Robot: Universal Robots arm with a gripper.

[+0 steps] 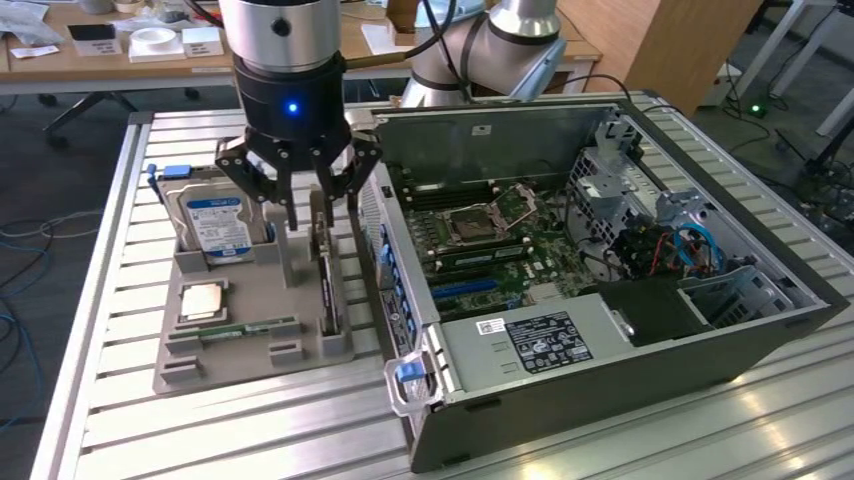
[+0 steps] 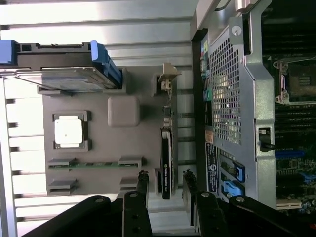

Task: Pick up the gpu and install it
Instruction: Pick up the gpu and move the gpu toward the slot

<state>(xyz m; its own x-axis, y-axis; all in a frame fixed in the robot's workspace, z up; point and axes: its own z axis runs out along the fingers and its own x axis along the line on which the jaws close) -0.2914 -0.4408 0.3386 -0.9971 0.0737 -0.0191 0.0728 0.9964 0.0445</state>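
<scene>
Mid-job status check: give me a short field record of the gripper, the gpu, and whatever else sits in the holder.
gripper: open, over the gray holder, straddling the gpu
gpu: standing on edge in its holder slot, not lifted
also in holder: hard drive, processor chip, memory stick
computer case: side open, beside the holder on the exterior view's right

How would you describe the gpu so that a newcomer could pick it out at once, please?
Beside the open black computer case sits a grey plastic parts holder. In its slot nearest the case stands the gpu, a thin black card on edge. Unlike the silver blue-labelled hard drive and slim green memory stick, it is dark and bladelike.
</scene>
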